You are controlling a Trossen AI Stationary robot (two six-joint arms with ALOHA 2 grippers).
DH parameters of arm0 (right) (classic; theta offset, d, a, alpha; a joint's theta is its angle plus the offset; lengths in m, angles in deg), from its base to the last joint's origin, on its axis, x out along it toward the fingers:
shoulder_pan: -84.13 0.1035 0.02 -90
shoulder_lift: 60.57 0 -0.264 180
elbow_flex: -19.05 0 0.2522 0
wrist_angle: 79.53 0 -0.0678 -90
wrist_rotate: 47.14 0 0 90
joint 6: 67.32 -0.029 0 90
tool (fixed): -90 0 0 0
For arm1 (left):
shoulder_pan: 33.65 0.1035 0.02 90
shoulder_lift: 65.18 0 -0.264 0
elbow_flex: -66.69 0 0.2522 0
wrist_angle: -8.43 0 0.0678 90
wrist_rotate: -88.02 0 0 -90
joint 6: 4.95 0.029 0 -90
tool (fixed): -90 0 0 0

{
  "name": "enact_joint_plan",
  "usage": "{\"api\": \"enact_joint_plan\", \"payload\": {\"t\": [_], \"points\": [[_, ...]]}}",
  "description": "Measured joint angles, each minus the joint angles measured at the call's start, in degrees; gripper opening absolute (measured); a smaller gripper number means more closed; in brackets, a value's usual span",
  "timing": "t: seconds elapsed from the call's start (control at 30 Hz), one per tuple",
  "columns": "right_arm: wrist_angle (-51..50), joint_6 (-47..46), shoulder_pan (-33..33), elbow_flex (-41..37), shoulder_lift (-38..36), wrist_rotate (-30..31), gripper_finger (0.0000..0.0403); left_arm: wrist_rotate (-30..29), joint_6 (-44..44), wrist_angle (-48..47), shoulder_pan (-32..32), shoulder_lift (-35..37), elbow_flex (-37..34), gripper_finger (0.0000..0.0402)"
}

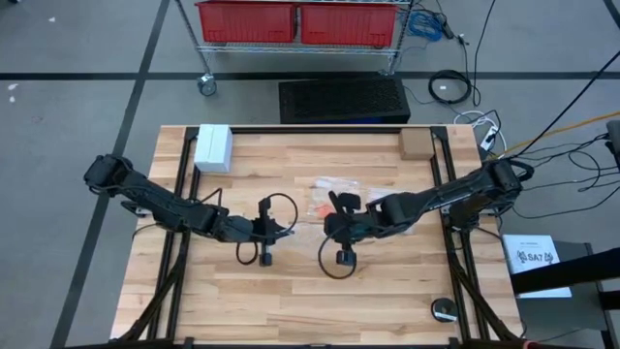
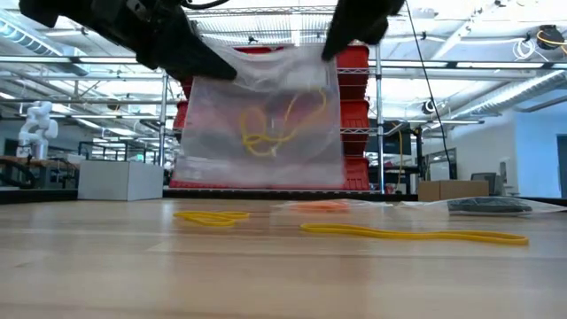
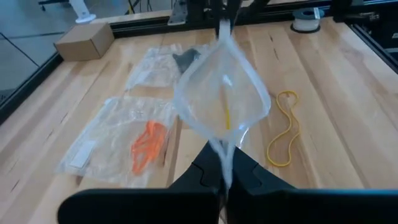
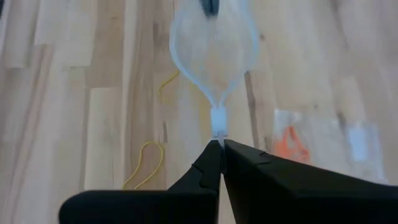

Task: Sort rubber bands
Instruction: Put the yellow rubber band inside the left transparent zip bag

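I use the clear bag (image 2: 261,120) hanging over the middle of the table (image 2: 106,266) as my landmark. Nearest to me in the low view, below and in front of that bag, two yellow rubber bands lie flat on the wood: a long stretched one (image 2: 412,234) off to one side and a smaller one (image 2: 213,217) almost under the bag.

At the bag itself, my left gripper (image 3: 225,176) is clenched on one edge of it and my right gripper (image 4: 222,151) is pinched tight on the opposite edge, so the bag hangs between them with its mouth bulged open. Inside it I can see more yellow bands (image 2: 266,133).

Beyond the bag, a second clear bag (image 3: 118,140) lies flat on the table with orange rubber bands (image 3: 148,144) in it, and past that a third bag (image 3: 163,63) holds something dark. Farthest from the bag, a cardboard box (image 3: 84,40) sits at the table's edge.
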Motion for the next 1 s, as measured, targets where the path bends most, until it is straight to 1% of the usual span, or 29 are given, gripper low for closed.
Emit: {"api": "enact_joint_plan", "payload": {"t": [0.13, 0.27, 0.4, 0.53, 0.73, 0.83, 1.0], "points": [[-2.3, 1.4, 1.3, 3.8, -0.1, 2.7, 0.0, 0.0, 0.0, -0.1, -0.1, 0.0, 0.0, 0.0], [-5.0, 1.9, 2.1, 4.9, 0.0, 3.2, 0.0, -0.1, 0.2, -1.3, -0.3, 1.1, 0.0, 0.0], [-7.3, 0.5, 3.1, 4.8, 0.0, 7.2, 0.0, -0.8, 0.5, -0.5, -1.2, 3.2, 0.0, 0.0], [-5.7, 0.4, 3.4, 3.2, 0.0, 7.3, 0.0, -0.9, 1.5, 0.1, -1.6, 3.2, 0.0, 0.0], [-4.9, 0.5, 3.3, 3.1, 0.0, 7.3, 0.0, -0.9, 1.5, 0.4, -2.2, 2.9, 0.0, 0.0], [-3.4, 2.0, 3.1, 3.1, 0.1, 7.3, 0.0, -0.9, 1.5, 0.4, -2.2, 2.7, 0.0, 0.0], [-1.5, 3.7, 2.9, 3.1, 2.1, 6.9, 0.0, -1.0, 1.5, 0.6, -2.2, 2.4, 0.0, 0.0]]}}
